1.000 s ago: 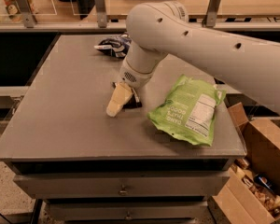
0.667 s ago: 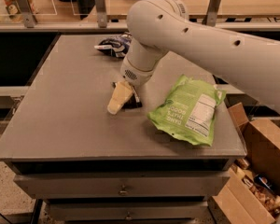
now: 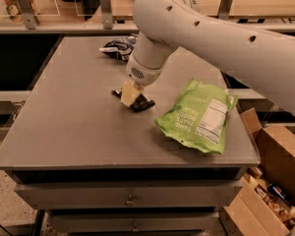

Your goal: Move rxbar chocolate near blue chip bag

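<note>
Across the grey table reaches the robot's thick white arm, coming in from the upper right and bending down toward the middle of the surface. Right of centre lies a large lime-green bag, label up and no part of the job. At the far edge, partly hidden behind the arm, sits the blue chip bag.

The pale end effector is down at the table surface, between the 2 bags. Whether it is spread or pinching I cannot tell.

The rxbar chocolate lies flat right at the end effector, its dark wrapper showing on either side of it, well apart from the blue chip bag. It is probably light, thin and fairly stiff, with a slick wrapper that may slide instead of lifting. The best hold looks to be across its short width, near the middle.
</note>
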